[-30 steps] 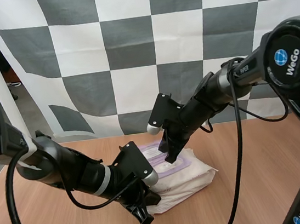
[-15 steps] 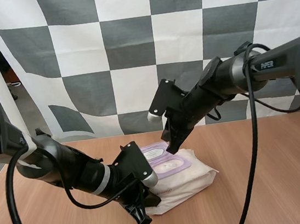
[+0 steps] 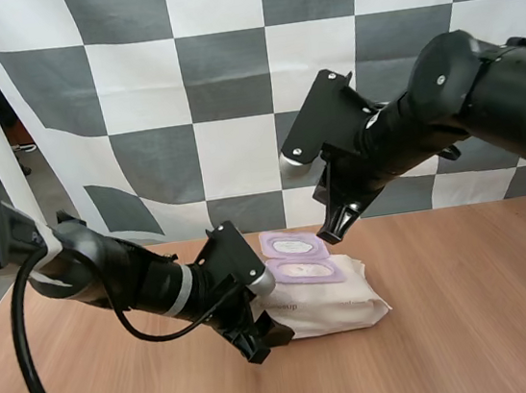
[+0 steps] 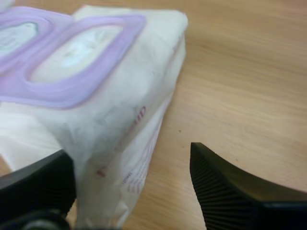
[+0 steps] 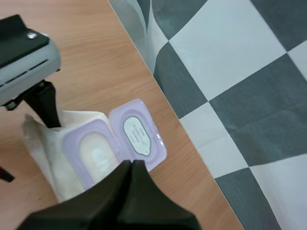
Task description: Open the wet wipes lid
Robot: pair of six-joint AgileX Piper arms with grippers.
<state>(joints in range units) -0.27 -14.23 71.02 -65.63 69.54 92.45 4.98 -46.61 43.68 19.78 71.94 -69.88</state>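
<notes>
Tabletop (image 3: 474, 324): wipes pack (image 3: 331, 304), lid (image 3: 294, 245) open; left gripper (image 3: 265, 342) spread around it, right gripper (image 3: 340, 225) closed.

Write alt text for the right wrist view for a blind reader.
A soft white wet wipes pack lies on a wooden table, its purple plastic lid flipped fully open. The black right gripper, shut, hovers above it.

Bright, even light from above casts a faint soft shadow on the pale wooden table (image 3: 474, 324) beside the left gripper (image 3: 260, 344).
</notes>
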